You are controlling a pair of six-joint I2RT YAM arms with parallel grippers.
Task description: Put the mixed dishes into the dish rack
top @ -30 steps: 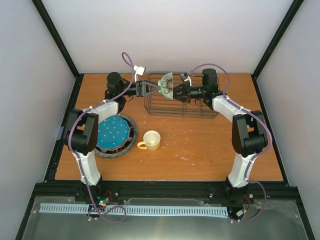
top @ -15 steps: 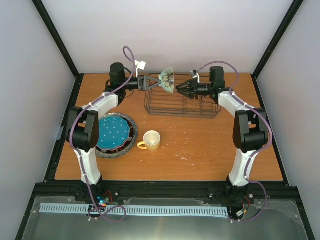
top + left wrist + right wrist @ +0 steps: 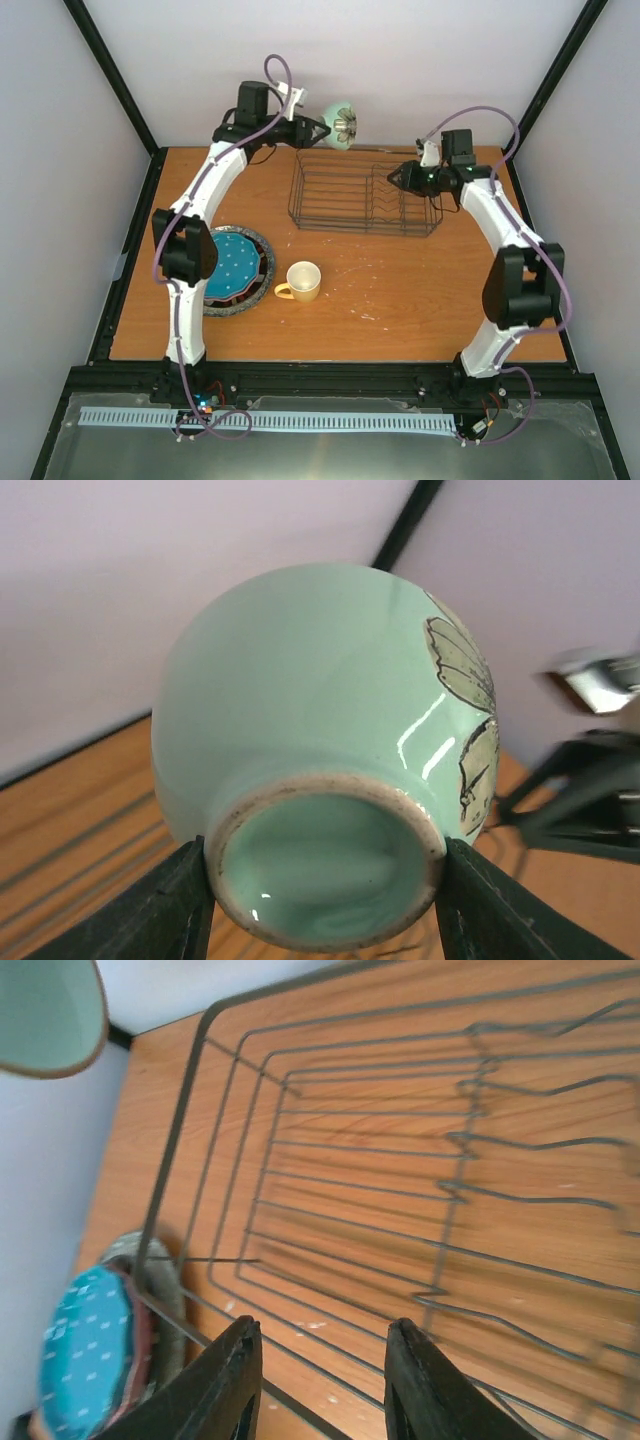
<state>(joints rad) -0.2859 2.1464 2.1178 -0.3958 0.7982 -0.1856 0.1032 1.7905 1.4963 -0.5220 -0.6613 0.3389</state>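
Observation:
My left gripper (image 3: 318, 128) is shut on the foot of the pale green bowl (image 3: 341, 125), held high above the rack's back left corner; the bowl (image 3: 320, 750) fills the left wrist view between my fingers (image 3: 160, 910). The black wire dish rack (image 3: 365, 192) stands at the back of the table with nothing in it. My right gripper (image 3: 395, 177) is open and empty over the rack's right part, above its wires (image 3: 400, 1210). The yellow mug (image 3: 302, 281) stands on the table. The teal white-dotted plate (image 3: 228, 265) tops a stack on the grey speckled plate (image 3: 262, 285).
The plate stack also shows at the lower left of the right wrist view (image 3: 90, 1350), with a pink rim under the teal plate. The cage's black frame posts (image 3: 110, 80) and white walls close in at the back.
My left arm has moved the bowl back. My right gripper has let go of the bowl and drawn back to the right over the rack.

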